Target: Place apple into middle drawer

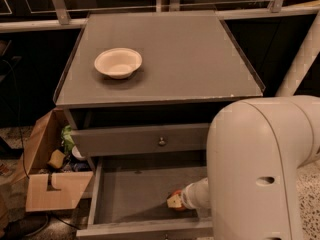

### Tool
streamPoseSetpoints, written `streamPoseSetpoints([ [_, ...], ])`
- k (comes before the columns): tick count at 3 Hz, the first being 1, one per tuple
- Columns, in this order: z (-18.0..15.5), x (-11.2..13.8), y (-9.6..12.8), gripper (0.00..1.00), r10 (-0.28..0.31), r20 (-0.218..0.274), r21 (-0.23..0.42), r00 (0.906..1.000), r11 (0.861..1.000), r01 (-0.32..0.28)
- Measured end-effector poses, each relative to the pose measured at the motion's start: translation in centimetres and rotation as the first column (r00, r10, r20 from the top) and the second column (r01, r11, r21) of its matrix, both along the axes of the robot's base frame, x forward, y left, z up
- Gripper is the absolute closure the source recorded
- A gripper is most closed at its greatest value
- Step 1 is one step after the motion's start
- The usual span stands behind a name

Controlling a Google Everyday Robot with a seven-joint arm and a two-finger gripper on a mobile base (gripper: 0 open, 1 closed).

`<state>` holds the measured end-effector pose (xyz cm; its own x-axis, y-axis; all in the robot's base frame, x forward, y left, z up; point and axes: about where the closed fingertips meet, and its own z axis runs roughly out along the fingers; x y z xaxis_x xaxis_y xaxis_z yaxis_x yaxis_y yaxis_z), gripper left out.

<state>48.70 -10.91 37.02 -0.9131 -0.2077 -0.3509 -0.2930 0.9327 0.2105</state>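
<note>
The middle drawer [132, 194] is pulled out below the cabinet top, its flat grey floor bare. My gripper [175, 202] reaches into it from the right, low over the floor near the front right. It is shut on the small red-orange apple [179, 207], which shows only partly behind a pale fingertip [173, 201]. My large white arm [260, 174] fills the lower right and hides the drawer's right side.
A white bowl [118, 62] sits on the grey cabinet top [190, 54]. Above the open drawer is a closed drawer front with a round metal knob [161, 141]. An open cardboard box [47, 184] with clutter stands on the floor at left. A white post [300, 59] is at right.
</note>
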Motion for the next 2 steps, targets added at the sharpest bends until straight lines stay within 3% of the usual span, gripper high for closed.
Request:
streamPoseSetpoints([
  [1, 0.12, -0.01, 0.00, 0.83, -0.001, 0.000, 0.000, 1.0000, 1.000, 0.001],
  [2, 0.12, -0.01, 0.00, 0.60, -0.001, 0.000, 0.000, 1.0000, 1.000, 0.001],
])
